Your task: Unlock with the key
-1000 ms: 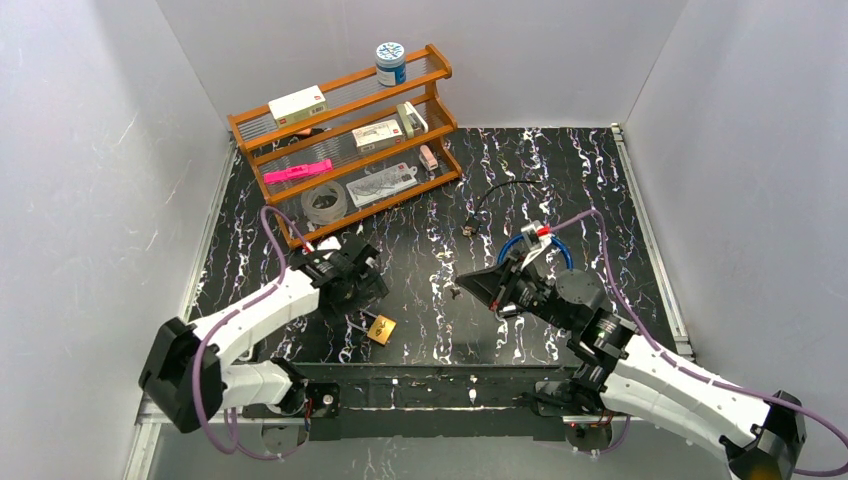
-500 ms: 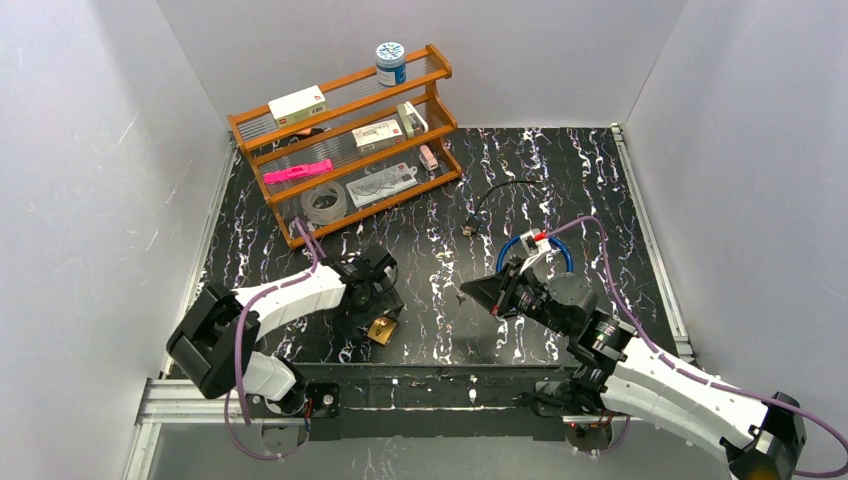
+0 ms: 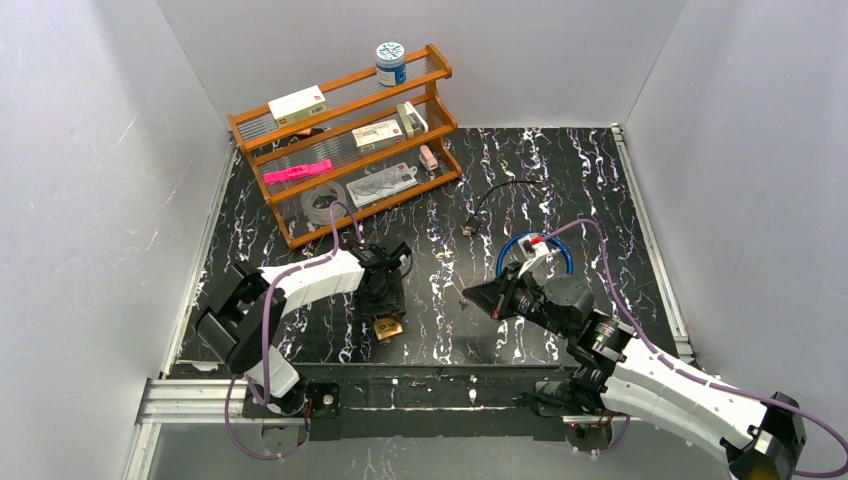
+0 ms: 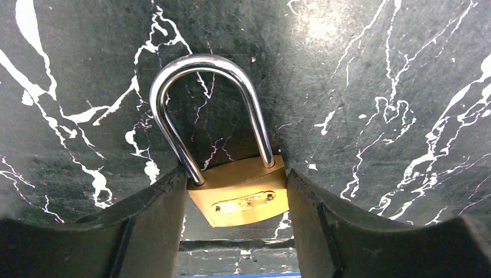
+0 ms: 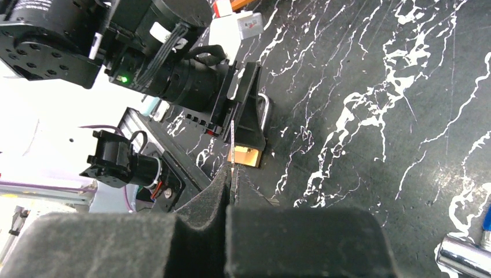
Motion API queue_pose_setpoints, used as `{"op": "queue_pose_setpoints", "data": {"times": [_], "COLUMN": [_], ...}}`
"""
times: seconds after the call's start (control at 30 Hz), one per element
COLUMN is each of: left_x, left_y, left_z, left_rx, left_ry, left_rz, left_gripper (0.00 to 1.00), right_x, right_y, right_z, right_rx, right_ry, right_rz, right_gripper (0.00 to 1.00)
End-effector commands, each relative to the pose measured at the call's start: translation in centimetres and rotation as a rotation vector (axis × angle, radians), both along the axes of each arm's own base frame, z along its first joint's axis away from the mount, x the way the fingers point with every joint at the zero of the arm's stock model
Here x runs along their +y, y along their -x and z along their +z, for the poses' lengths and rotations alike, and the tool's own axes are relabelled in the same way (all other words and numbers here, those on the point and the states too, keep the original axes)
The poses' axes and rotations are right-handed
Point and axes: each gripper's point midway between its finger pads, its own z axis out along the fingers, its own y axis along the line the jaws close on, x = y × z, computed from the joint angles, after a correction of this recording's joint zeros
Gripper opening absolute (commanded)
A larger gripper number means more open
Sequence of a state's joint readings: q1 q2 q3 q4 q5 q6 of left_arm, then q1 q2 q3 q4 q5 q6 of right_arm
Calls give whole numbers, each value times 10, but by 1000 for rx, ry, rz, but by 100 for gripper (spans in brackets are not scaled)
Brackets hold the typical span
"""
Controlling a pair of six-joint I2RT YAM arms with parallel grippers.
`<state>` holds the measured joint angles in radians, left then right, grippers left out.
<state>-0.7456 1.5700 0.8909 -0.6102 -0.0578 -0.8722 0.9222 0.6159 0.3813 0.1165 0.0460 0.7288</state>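
A brass padlock [image 3: 388, 326] with a steel shackle [image 4: 202, 63] lies near the mat's front edge. My left gripper [image 3: 385, 306] is down over it. In the left wrist view the brass body [image 4: 240, 194] sits between both fingers [image 4: 156, 220], touched on each side. My right gripper [image 3: 480, 295] hovers to the padlock's right, pointing at it, shut on the key [image 5: 232, 142]. The key's thin blade sticks out of the closed fingertips [image 5: 223, 185] edge-on, still apart from the padlock [image 5: 249, 155].
A wooden rack [image 3: 345, 140] with small items stands at the back left, with a tape roll [image 3: 322, 205] on its lowest shelf. A blue cable ring [image 3: 535, 255] and a black cable [image 3: 500, 195] lie behind the right arm. The mat's front rail [image 3: 430, 385] runs just below the padlock.
The left arm swung right and forward onto the padlock, and its jaws closed from wide open onto the brass body. The right gripper shifted slightly, still holding the key.
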Motion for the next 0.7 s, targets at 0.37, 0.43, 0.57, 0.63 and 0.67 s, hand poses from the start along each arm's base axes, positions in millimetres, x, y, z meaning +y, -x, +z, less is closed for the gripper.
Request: {"op": "queue_pose_setpoints", "data": {"times": [0.37,0.43,0.57,0.63,0.67], "left_x": [30,29,23,21,20], "left_y": [27,30,33,34,35], "left_z": [-16,-15,-17,-18,-19], "left_rx": [7,-3,-2,-2,1], "left_ry": [-127,-138,-161,-175,-176], "left_rz": [14,30,43,43,45], "left_gripper": [71,72,79,81,80], "right_x": [-1,0,3,4,4], "right_y": [1,1,0,-1,-1], "right_z": [-11,-12,-12,-12,-12], "right_rx": [22,23,22,24,24], "right_ry": [-2,1,3,6,5], "right_rz": [-4,-1,5,7,7], "right_gripper": [1,1,1,1,1]}}
